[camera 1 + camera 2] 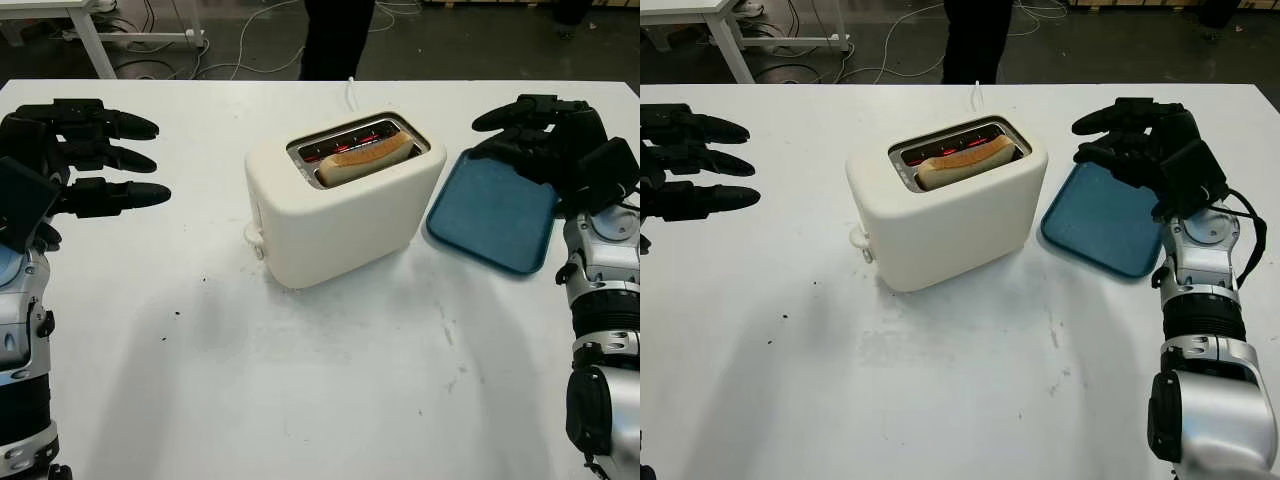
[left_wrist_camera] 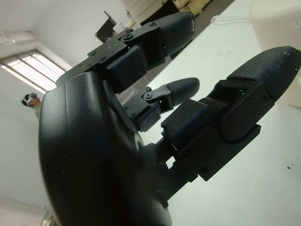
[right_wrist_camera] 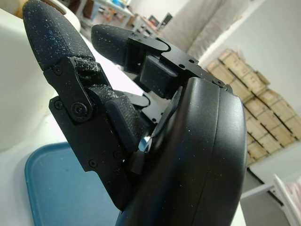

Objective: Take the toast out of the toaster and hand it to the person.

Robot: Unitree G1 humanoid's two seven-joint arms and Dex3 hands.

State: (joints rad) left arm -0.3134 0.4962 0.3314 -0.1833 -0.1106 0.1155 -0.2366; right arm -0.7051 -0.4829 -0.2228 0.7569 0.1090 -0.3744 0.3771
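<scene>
**Toast waiting in the toaster, both robot hands empty**

A cream toaster (image 1: 340,205) stands near the middle of a white bench (image 1: 300,390), turned at a slant. One slice of toast (image 1: 365,157) sits in the nearer slot, its upper edge poking up above the rim; the heating wires inside glow red. Just beside the toaster, on the robot's right, lies a blue tray (image 1: 493,213) with nothing on it.

The left robot hand (image 1: 85,160) hovers well apart from the toaster on the left, released and holding nothing. The right robot hand (image 1: 1140,145) hangs over the far edge of the tray, also released and empty.

A person (image 1: 337,38) stands at the far side of the bench, seen as dark legs.

The toast is likely light, stiff but brittle, and probably hot. The exposed top edge looks like the place to pinch, gently, lifting straight up.
</scene>
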